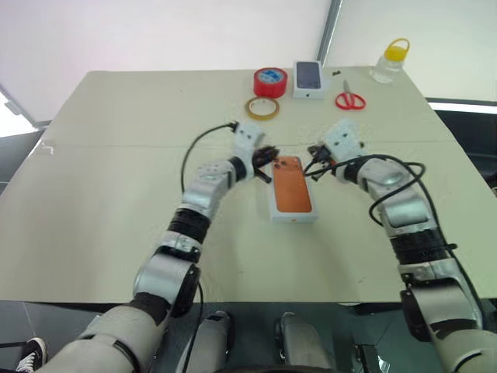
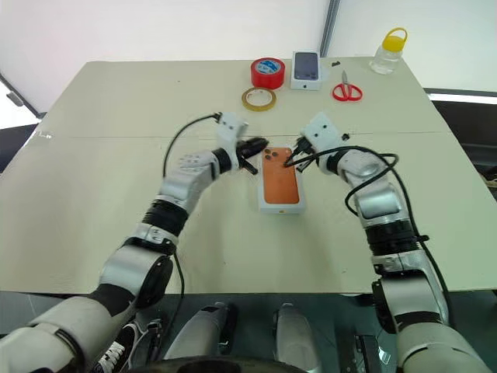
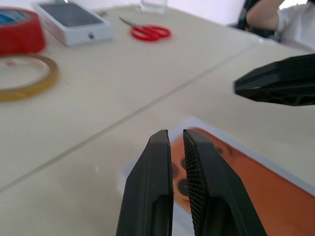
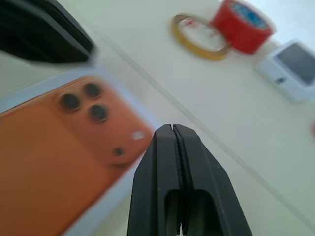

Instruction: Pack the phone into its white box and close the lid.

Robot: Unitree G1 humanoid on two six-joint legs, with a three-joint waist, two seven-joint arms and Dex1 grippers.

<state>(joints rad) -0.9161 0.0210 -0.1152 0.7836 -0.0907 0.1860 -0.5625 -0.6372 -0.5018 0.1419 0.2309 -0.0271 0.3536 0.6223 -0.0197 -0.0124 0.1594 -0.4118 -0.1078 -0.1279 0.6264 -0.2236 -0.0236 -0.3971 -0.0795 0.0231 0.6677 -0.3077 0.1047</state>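
A white box (image 1: 293, 218) lies flat at the middle of the table. Its top shows an orange phone (image 1: 291, 188) with three dark lenses (image 4: 86, 101) inside a thin white border. I cannot tell whether this is the phone lying in an open tray or the lid's face. My left gripper (image 1: 268, 158) hovers at the far left corner of the box, its fingers (image 3: 156, 162) shut with nothing between them. My right gripper (image 1: 314, 153) hovers at the far right corner, shut and empty (image 4: 172, 127). The two tips point toward each other over the lens end.
At the table's far edge lie a red tape roll (image 1: 270, 81), a tan tape ring (image 1: 262, 108), a small white box with a dark phone picture (image 1: 308, 78), red scissors (image 1: 350, 99) and a yellow-capped bottle (image 1: 390, 61). A person's arm (image 3: 280, 17) rests beyond the table.
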